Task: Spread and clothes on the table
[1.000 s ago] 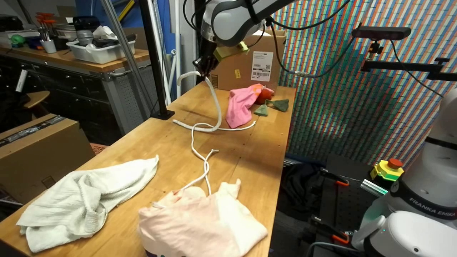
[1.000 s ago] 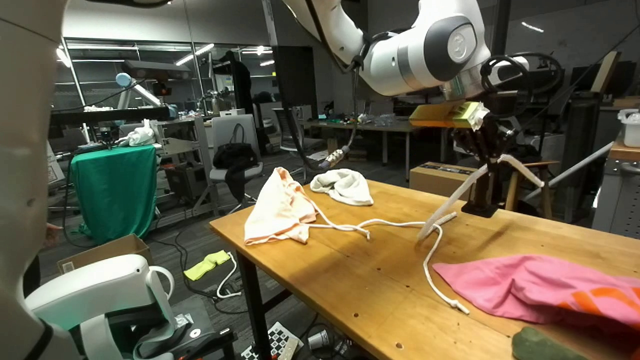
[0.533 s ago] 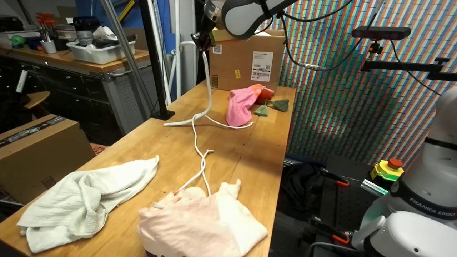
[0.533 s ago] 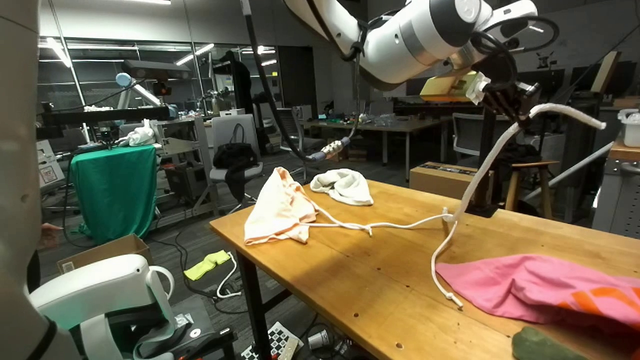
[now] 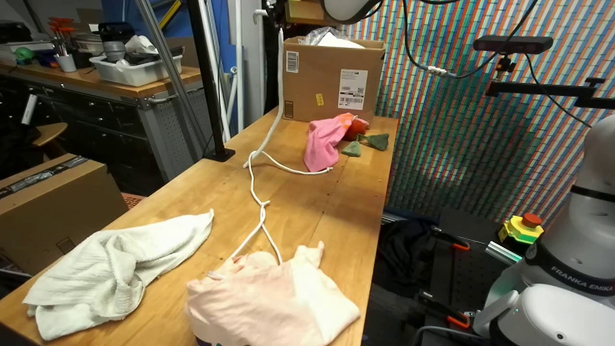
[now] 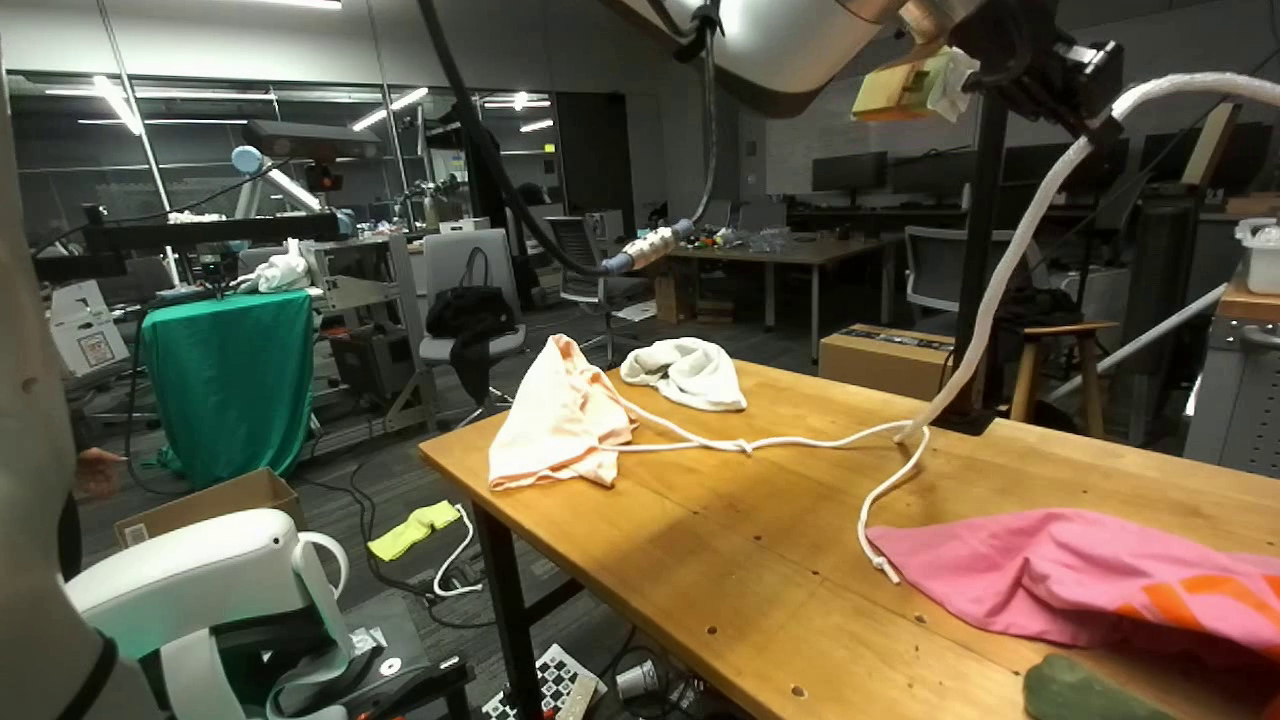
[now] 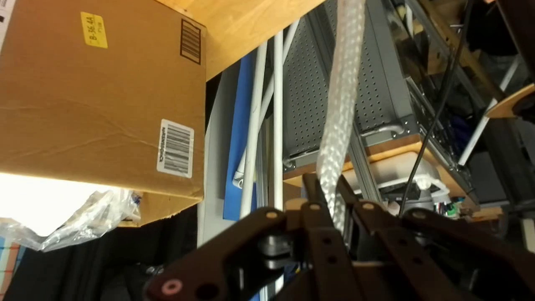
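High above the table, my gripper is shut on a thick white cord, whose free end sticks out past the fingers. The cord slopes down to the tabletop, where it meets a thin white cord. The clothes lie on the wood, apart from the gripper: a crumpled pale mint-white garment, a peach-pink garment with thin strings running to the cord, and a bright pink garment at the far end. In an exterior view the pink garment lies beside the thin cord's knotted end.
A brown cardboard box stands at the table's far end, close to the gripper in the wrist view. Green fabric pieces lie by the pink garment. A black post rises at the table's edge.
My gripper has risen with the thick cord, drawing it up nearly straight. The lower end and the thin cords have been dragged slightly along the table. The garments look unmoved.
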Robot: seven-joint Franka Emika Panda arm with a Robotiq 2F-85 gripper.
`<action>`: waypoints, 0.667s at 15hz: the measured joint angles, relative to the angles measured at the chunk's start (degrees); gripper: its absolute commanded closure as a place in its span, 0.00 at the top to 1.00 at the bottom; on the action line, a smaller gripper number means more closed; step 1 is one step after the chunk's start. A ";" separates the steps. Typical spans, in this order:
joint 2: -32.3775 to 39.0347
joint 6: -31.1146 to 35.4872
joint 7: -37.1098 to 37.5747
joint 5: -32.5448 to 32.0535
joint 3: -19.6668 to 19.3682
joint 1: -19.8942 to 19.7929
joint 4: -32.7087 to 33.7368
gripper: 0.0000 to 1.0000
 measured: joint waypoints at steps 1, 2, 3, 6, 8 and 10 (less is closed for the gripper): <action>-1.01 -0.07 1.30 -0.80 -0.10 0.01 0.08 0.08; -2.03 -0.26 2.63 -1.77 -0.17 0.01 0.22 0.08; -3.08 -0.47 4.32 -3.11 -0.25 0.01 0.38 0.08; -6.01 -1.11 9.72 -7.72 -0.31 0.01 0.92 0.08; -7.44 -1.75 12.91 -10.66 -0.28 0.01 1.31 0.08; -8.18 -2.06 15.13 -12.58 -0.18 0.01 1.36 0.08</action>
